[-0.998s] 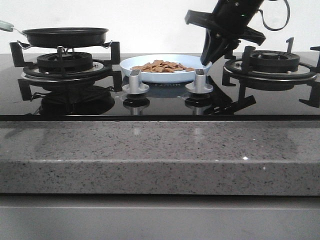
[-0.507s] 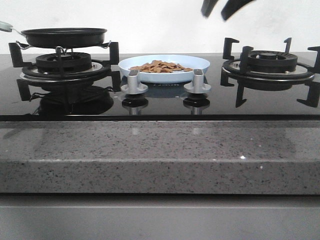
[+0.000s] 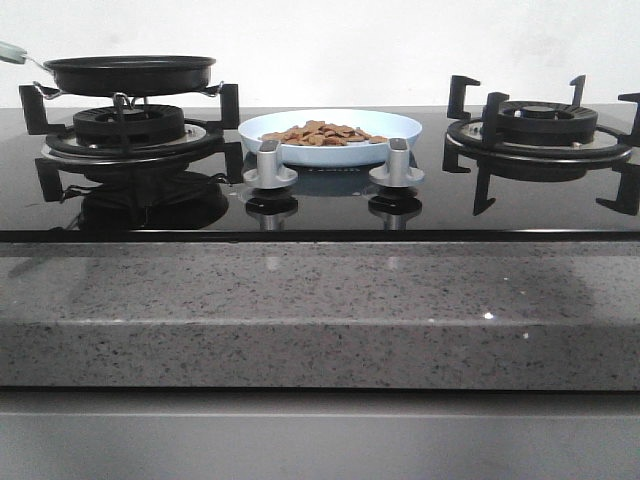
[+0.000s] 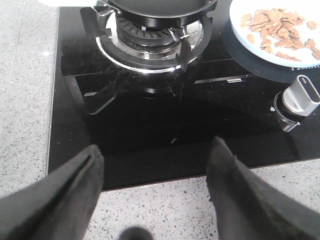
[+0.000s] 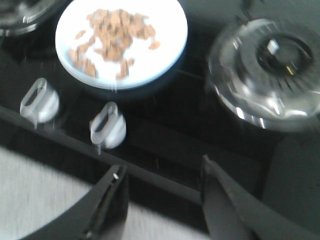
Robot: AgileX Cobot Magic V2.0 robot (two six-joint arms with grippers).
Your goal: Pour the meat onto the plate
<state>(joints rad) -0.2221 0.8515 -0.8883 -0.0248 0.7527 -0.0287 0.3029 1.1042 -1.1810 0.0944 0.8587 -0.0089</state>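
Note:
The pale blue plate (image 3: pixel 331 128) sits on the black cooktop between the two burners, with the heap of light-brown meat (image 3: pixel 322 133) lying in it. Plate (image 4: pixel 240 37) and meat (image 4: pixel 278 30) also show in the left wrist view, and plate (image 5: pixel 165 47) and meat (image 5: pixel 112 40) in the blurred right wrist view. The black frying pan (image 3: pixel 130 72) rests on the left burner. Neither gripper shows in the front view. My left gripper (image 4: pixel 155 155) is open and empty above the cooktop's front edge. My right gripper (image 5: pixel 162 172) is open and empty, high above the front edge.
Two silver knobs (image 3: pixel 270 165) (image 3: pixel 397 163) stand in front of the plate. The right burner grate (image 3: pixel 540 125) carries nothing. A speckled grey stone counter (image 3: pixel 320 310) runs along the front. The pan's pale handle (image 3: pixel 12 52) points left.
My right arm, which was beside the plate's right rim, has risen up and out of the front view. Plate, meat and pan have not moved.

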